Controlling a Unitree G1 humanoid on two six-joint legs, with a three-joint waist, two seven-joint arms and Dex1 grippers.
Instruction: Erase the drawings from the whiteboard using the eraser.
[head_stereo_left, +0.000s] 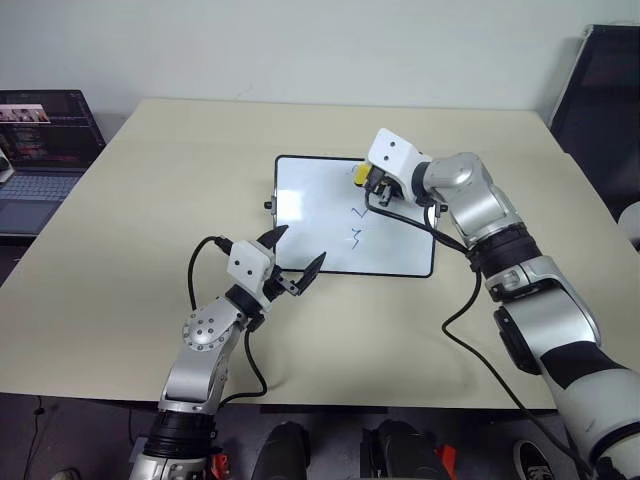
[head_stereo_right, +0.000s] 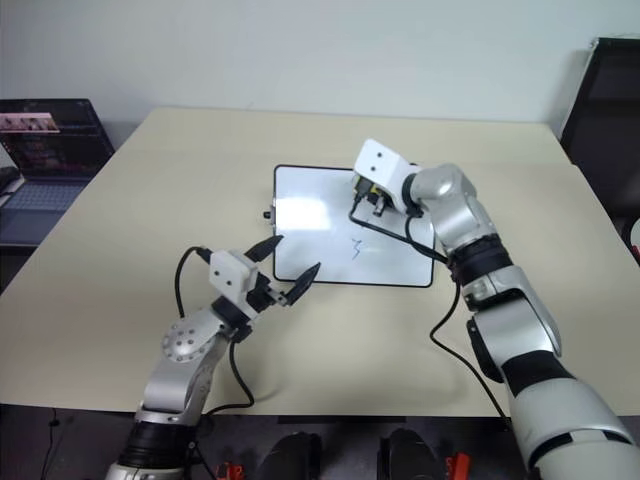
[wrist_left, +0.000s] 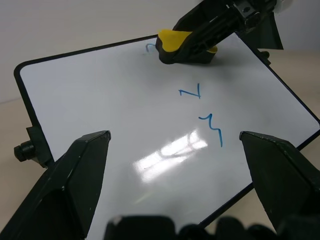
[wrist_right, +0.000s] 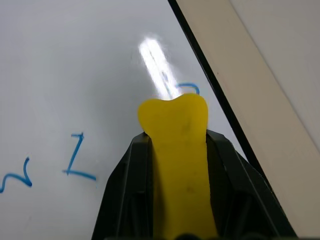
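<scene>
A pale beige table (head_stereo_left: 150, 200) stands before a plain white wall, with an open laptop (head_stereo_left: 40, 150) off its left edge and a dark chair (head_stereo_left: 605, 100) at the far right. In the middle of the tabletop stands the whiteboard (head_stereo_left: 310, 215), tilted, its thin black frame and a small black knob on its left short side plain to see.

My right gripper (head_stereo_left: 372, 186) reaches over the far right part of the board and is clamped tight on the eraser (wrist_right: 177, 150); the yellow block sits squeezed between my two black fingers and its end pokes out past the tips. The eraser presses on the board near the far edge.

Of the drawings (wrist_left: 200, 107), two are whole: a small Z-like mark (wrist_left: 191, 91) nearer the eraser and a squiggle (wrist_left: 212, 127) nearer to me, both in blue marker, in a short column on the right half of the board. Just beside the eraser, a small curved stub of blue line (wrist_right: 187, 89) shows near the frame.

My left gripper (head_stereo_left: 297, 265) hovers above the near edge of the board, its two black fingers spread wide apart and holding nothing. The left half of the board is bare white with a glare of light on it.
</scene>
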